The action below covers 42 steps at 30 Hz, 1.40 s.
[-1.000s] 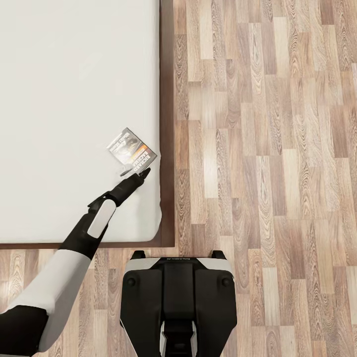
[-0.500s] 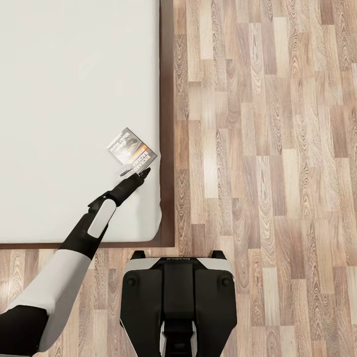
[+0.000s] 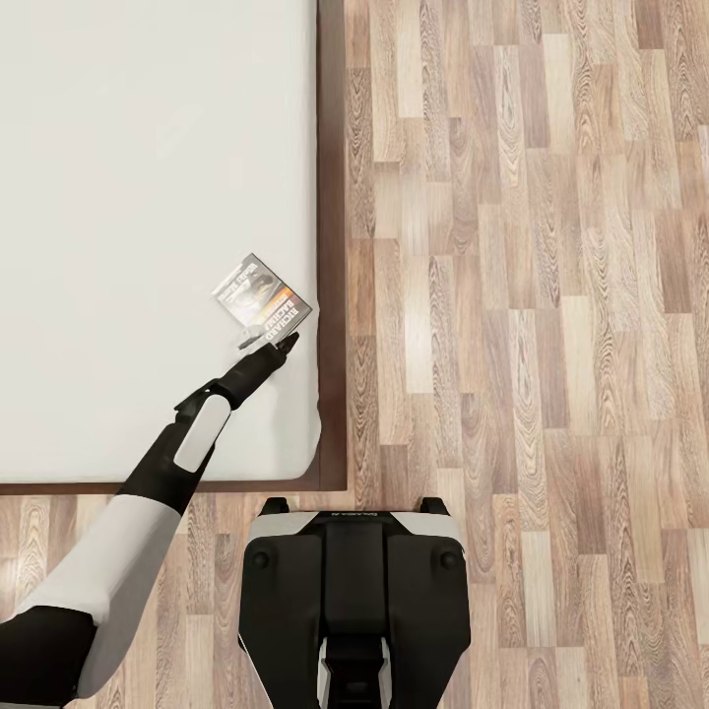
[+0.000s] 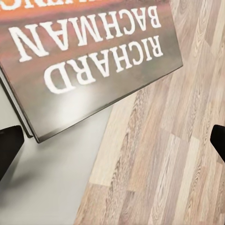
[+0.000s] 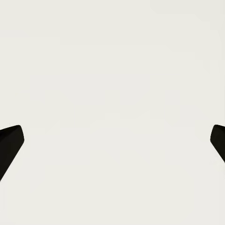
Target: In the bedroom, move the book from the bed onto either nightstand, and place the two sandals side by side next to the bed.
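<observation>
Book (image 3: 262,295) lies flat on the white bed (image 3: 128,197), right by the bed's right edge and not far from its near right corner. One corner of the book pokes a little past the mattress edge, over the dark wood frame. The left gripper (image 3: 268,344) sits just in front of the book's near corner, very close to it, maybe touching. In the left wrist view the book (image 4: 89,61) fills the space ahead, with the two black fingertips (image 4: 8,145) spread wide, one on each side, and nothing between them. The book is turned slantwise to the bed's edge, so its corners point at the sides of the bed. Its orange band is just beyond the white lettering at the end nearest the gripper. The right gripper (image 5: 112,140) has its tips wide apart too, with only plain white in front of it. Nothing has moved since the pictures from a moment ago; the arm and the book are in the same spots.
</observation>
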{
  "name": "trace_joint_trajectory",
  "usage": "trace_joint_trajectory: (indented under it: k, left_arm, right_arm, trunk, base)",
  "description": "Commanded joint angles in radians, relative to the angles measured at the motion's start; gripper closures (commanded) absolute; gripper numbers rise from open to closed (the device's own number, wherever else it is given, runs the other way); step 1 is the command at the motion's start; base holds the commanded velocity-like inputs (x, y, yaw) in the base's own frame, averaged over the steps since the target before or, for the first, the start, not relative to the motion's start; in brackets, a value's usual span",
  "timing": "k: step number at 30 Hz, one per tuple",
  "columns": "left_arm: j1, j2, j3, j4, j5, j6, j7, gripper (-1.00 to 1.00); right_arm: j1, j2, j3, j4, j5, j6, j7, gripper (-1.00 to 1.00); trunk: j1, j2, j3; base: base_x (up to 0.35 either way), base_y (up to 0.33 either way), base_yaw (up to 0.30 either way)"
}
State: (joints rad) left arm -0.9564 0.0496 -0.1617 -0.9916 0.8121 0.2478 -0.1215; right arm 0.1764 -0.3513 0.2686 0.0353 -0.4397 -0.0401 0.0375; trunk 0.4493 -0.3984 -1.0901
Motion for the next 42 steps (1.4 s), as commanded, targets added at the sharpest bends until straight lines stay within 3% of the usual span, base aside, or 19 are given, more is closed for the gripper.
trace_joint_trajectory:
  k: [1, 42]
  left_arm:
    - [0.0, 0.001, -0.001, 0.0, 0.009, 0.004, 0.0, -1.0]
    - [-0.001, -0.017, -0.001, -0.004, 0.009, 0.004, 0.0, -1.0]
  right_arm:
    - [0.0, 0.0, 0.008, 0.002, -0.01, -0.004, 0.004, -1.0]
    - [0.0, 0.0, 0.009, 0.002, -0.01, -0.004, 0.004, -1.0]
  trunk:
    - [0.001, -0.002, -0.001]
    - [0.001, -0.002, -0.001]
  base:
    - [0.0, 0.0, 0.0]
    - [0.0, 0.0, 0.0]
